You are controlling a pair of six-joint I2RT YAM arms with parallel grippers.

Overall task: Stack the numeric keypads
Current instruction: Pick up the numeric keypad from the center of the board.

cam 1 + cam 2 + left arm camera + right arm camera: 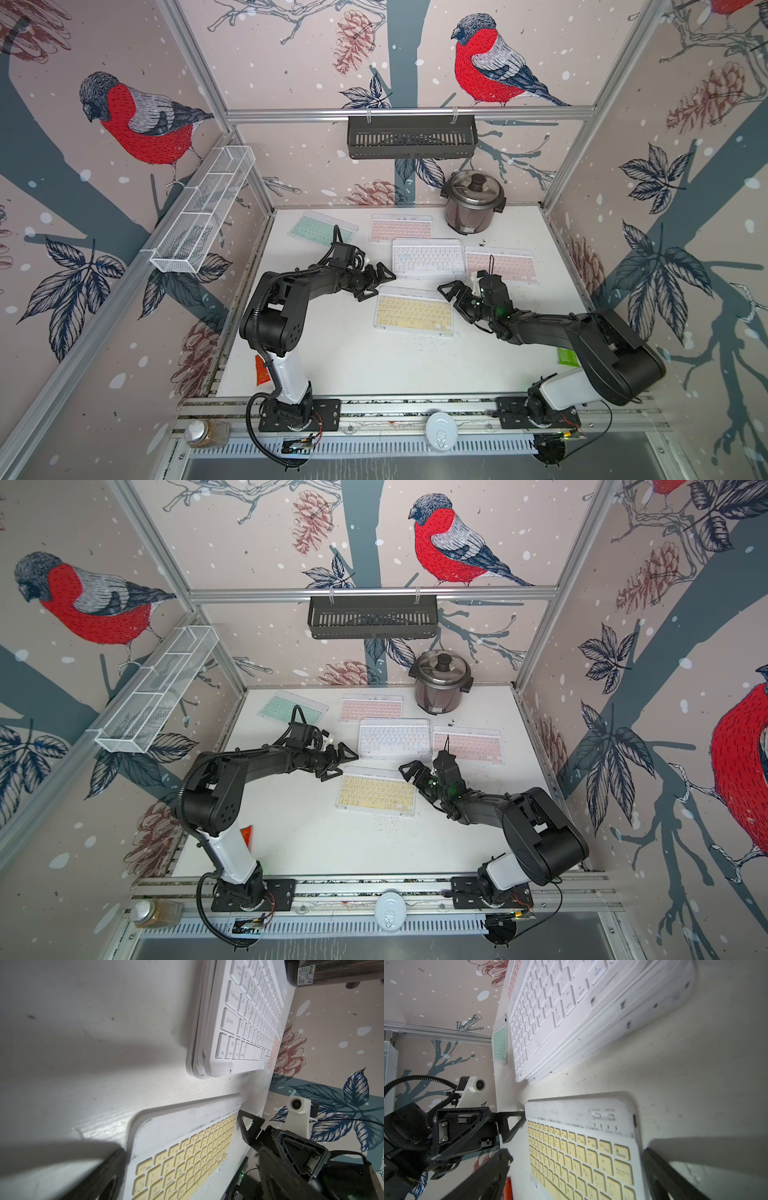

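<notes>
yellow keypad (pixel 412 311): flat on the table (pixel 332 365), centre of the frame, lowest of the keypads, lying alone.
left gripper (pixel 376 286): fingers spread, empty, just beside the yellow keypad's upper left corner.
right gripper (pixel 451 296): fingers spread wide, grasping nothing, at the yellow keypad's upper right corner.
white keypad (pixel 429 257): just above the yellow keypad, topping a stack of several frames.
right pink keypad (pixel 503 264): flat, just right of that stack.
far pink keypad (pixel 400 227): flat, above the stack.
mint keypad (pixel 322 228): flat, upper left of the table.
cooker (pixel 471 201): lidded, upper right, at the table's far edge.
</notes>
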